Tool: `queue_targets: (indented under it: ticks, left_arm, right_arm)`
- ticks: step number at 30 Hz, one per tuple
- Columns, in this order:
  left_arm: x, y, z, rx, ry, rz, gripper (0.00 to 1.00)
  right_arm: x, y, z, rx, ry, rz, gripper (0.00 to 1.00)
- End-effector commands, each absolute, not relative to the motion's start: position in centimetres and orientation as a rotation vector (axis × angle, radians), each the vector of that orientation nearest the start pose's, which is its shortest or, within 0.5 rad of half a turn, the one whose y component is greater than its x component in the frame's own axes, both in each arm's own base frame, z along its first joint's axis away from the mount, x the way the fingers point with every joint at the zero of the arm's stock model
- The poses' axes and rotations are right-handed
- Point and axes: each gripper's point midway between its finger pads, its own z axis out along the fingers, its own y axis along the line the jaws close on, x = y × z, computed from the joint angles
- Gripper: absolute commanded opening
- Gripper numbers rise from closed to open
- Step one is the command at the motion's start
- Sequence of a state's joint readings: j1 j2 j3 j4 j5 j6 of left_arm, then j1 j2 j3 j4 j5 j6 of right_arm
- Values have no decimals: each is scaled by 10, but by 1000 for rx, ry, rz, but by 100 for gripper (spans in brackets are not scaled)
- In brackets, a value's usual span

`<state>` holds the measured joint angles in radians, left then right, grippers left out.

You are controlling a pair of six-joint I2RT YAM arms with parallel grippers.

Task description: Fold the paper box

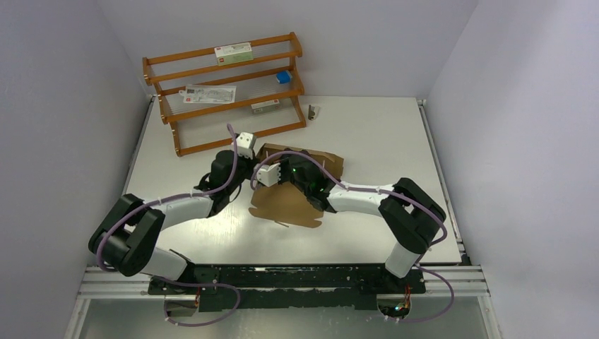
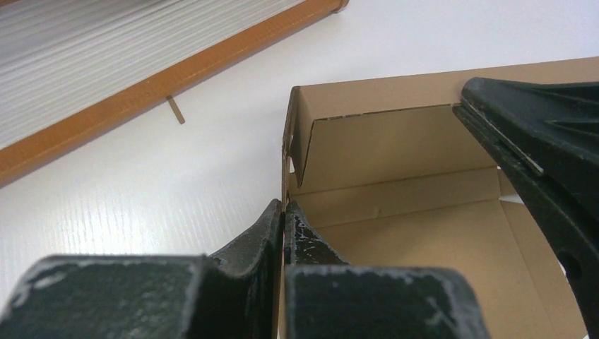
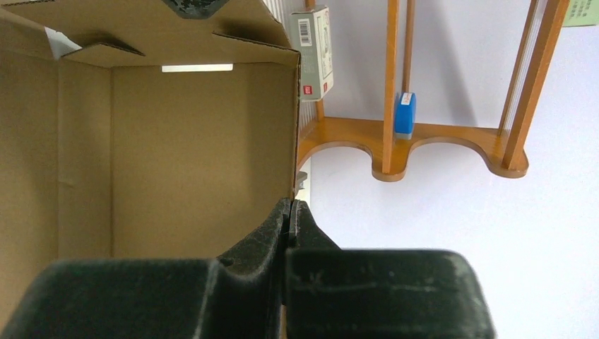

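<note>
Left end effector [image 2: 283,212]: jaws pressed together on a thin upright side wall of the paper box [image 2: 395,152], pinching its top edge close to a corner.
Right end effector [image 3: 290,206]: also closed, clamped on the free edge of another raised wall, with the box's hollow open to its left.
Box position: about the middle of the desk [image 1: 381,134], between the two wrists, near the foot of the wooden rack [image 1: 226,92] but apart from it.
Box look: plain brown corrugated cardboard, unprinted. It is half erected, with the side walls standing and an inner flap leaning in along one wall. A narrow slot is cut through one panel, and a broad flat panel lies on the desk toward the arms.
Likely handling: light, thin and springy, so the creases probably push back.
Risk, slipping: each grip covers only a sliver of edge, so a sideways tug could pull the wall free.
Risk, tearing: if the arms draw apart or twist unevenly, a corner crease may split or buckle.
Risk, springing open: walls let go before any tab locks would likely fall flat.
Risk, sliding: the desk looks smooth, so a push could drive the box against the rack.
Rack contents: a white red-labelled carton [image 3: 314,53] and a small blue box [image 3: 404,116].
</note>
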<state>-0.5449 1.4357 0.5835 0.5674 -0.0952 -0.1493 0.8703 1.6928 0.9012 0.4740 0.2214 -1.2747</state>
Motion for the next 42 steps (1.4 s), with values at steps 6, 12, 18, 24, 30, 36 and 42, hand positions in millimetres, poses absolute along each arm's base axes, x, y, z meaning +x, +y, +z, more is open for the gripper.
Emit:
queue_targets:
  ticks: [6,12,18,24,30,36,42]
  left_arm:
    - [357,-221,136,172,1762,-478,8]
    - [354,-220,133,144,1765,-495,14]
    - [347,-237,139,148,1771,-628,22]
    - [336,-243,125,149,1820,-688,25]
    - [331,-243,123,146,1843,-706,32]
    - [335,-230,139,200,1847,-612,48]
    - [341,-208,166,265,1837,-525,60]
  right_arm:
    - [364,321,173,-1545,996,-532,0]
    - [360,318,174,-1548,1026,-510,0]
    - [358,314,169,-1534,1050,-500,0]
    - [356,312,163,-1538,1047,-502,0]
    - [353,309,165,-1535,1033,-516,0]
    - [350,308,167,-1554,1026,-519,0]
    - [349,304,164,-1563,1026,-529,0]
